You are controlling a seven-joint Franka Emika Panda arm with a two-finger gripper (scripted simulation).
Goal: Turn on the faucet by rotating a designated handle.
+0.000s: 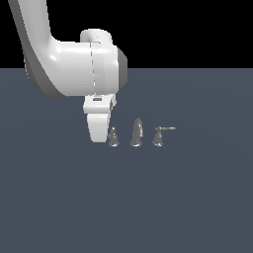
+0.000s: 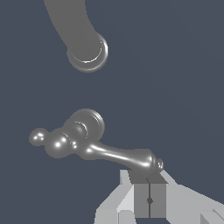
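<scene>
1. The faucet [image 1: 136, 133] is a tiny grey metal set of three pieces in a row on the dark floor [image 1: 148, 197], dwarfed by the white arm [image 1: 69, 64].
2. The spout [image 1: 137, 131] stands tallest in the middle; in the wrist view it shows as a thick curved tube ending at a round base [image 2: 87, 52].
3. The handle [image 1: 113, 137] is the bell-shaped piece just beside the gripper [image 1: 100, 132], on the side toward the spout. Its lever is hidden behind the fingers in the exterior view.
4. In the wrist view the handle [image 2: 83, 140] is polished and glossy: a ringed round base, a stack of rounded knobs on top, and a slim lever that swells toward a small button tip [image 2: 158, 165].
5. That tip lies right at the gripper's [image 2: 148, 199] fingertips; I cannot tell whether it touches them.
6. The gripper's grey pads [image 2: 142, 199] sit face to face with only a thin seam between them, so it is closed with nothing clamped.
7. The twin handle [image 1: 159, 137] stands beyond the spout from the gripper, well apart, its lever pointing away from it.
</scene>
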